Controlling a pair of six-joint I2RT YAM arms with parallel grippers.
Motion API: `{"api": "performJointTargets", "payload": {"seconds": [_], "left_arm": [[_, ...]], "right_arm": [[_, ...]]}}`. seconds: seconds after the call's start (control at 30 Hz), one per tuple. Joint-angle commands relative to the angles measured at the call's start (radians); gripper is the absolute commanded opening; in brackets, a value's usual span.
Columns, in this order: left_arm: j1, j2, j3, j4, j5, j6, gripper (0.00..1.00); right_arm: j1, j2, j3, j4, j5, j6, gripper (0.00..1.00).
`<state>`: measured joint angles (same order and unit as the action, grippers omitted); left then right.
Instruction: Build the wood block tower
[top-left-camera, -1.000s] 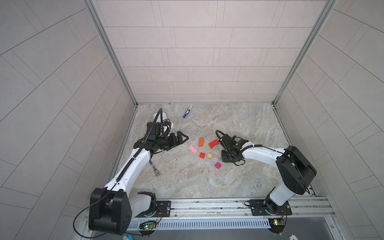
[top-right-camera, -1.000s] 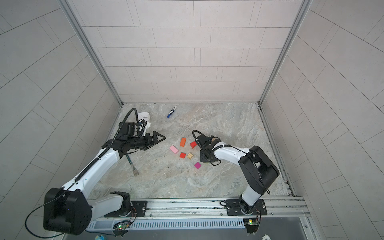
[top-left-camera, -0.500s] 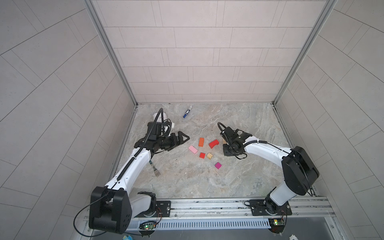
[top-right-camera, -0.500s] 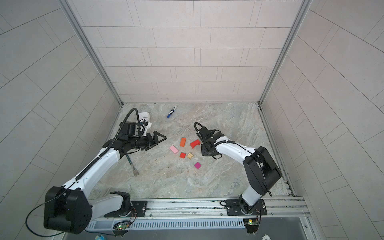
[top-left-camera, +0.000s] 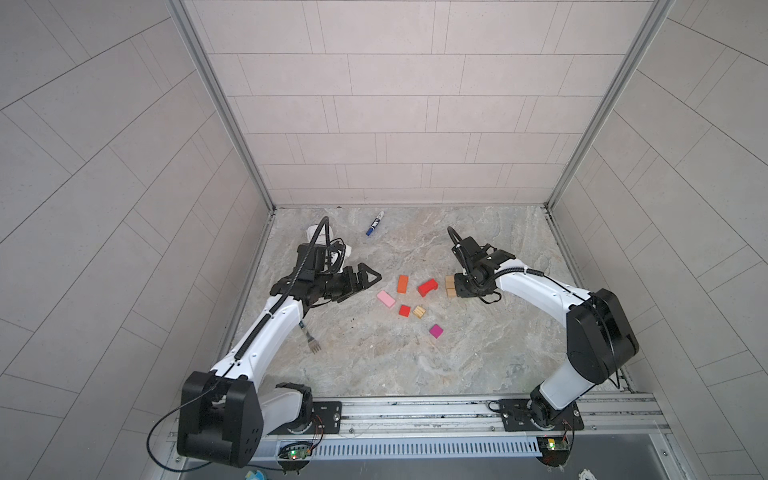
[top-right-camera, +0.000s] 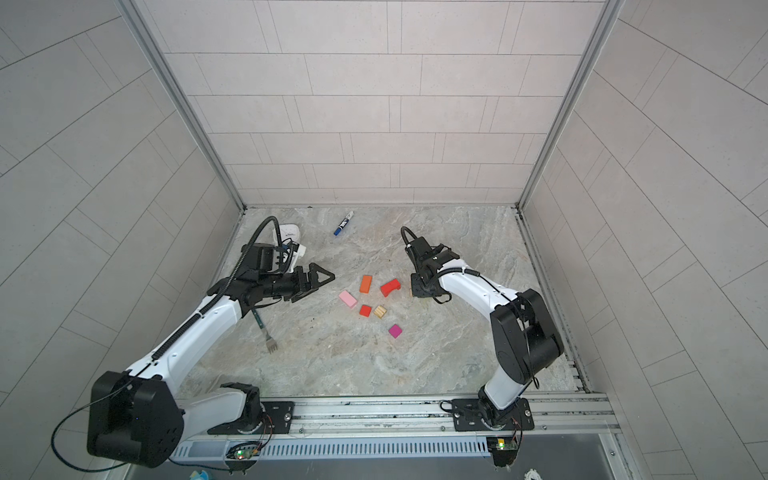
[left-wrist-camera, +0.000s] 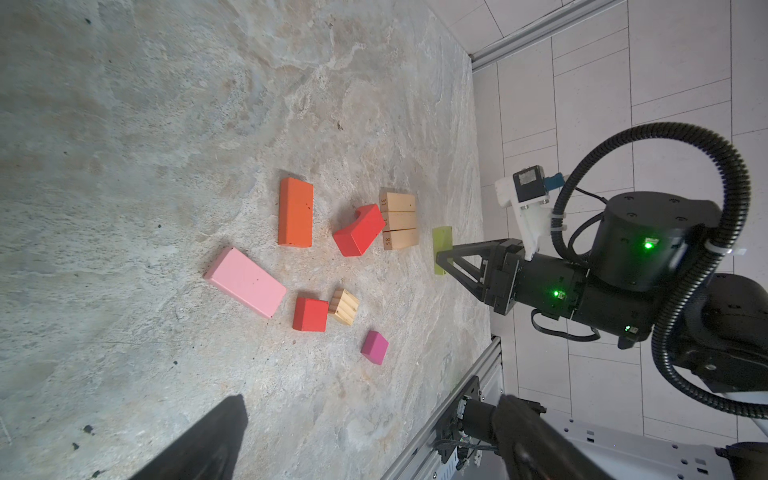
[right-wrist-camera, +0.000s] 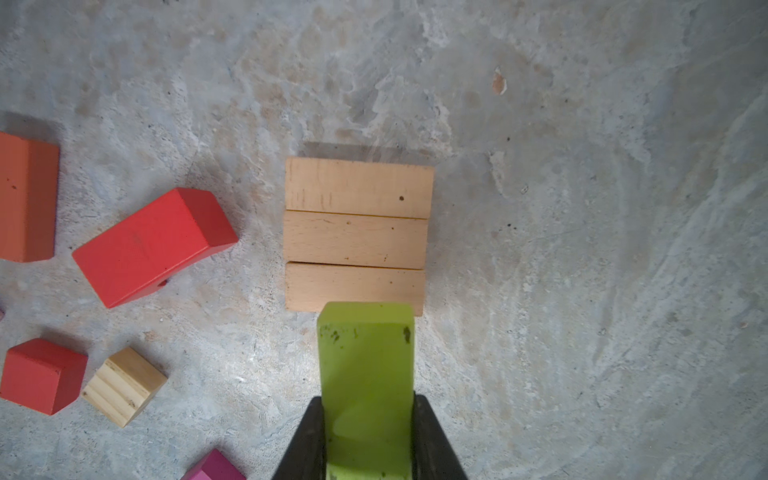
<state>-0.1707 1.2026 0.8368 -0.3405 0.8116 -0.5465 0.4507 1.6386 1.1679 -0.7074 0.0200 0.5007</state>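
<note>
Lime block (right-wrist-camera: 368, 365) pinched in the right claw (right-wrist-camera: 368, 400) hangs close by three tan blocks (right-wrist-camera: 355, 232) laid side by side; the left claw (top-left-camera: 365, 283) gapes wide, empty.

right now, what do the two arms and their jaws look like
Both the left arm and right arm have white shells between bulky black joints. A black ribbed hose runs to each wrist. The jaws are black open-framed triangles. The right arm also shows small green lights and a white camera bracket.
</note>
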Motion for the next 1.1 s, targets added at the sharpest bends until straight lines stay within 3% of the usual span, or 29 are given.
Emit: {"api": "performJointTargets", "payload": {"seconds": [0.0,1.07], "left_arm": [[-0.003,0.005,-0.01,0.02,0.012,0.002,1.0],[-0.003,0.0,-0.008,0.015,0.0,0.007,1.0]], "right_arm": [[-0.013,0.028,0.025,-0.015,-0.017,-0.023,0.15],[-0.08,0.153,0.087,0.069,-0.058,-0.016,0.15]]}}
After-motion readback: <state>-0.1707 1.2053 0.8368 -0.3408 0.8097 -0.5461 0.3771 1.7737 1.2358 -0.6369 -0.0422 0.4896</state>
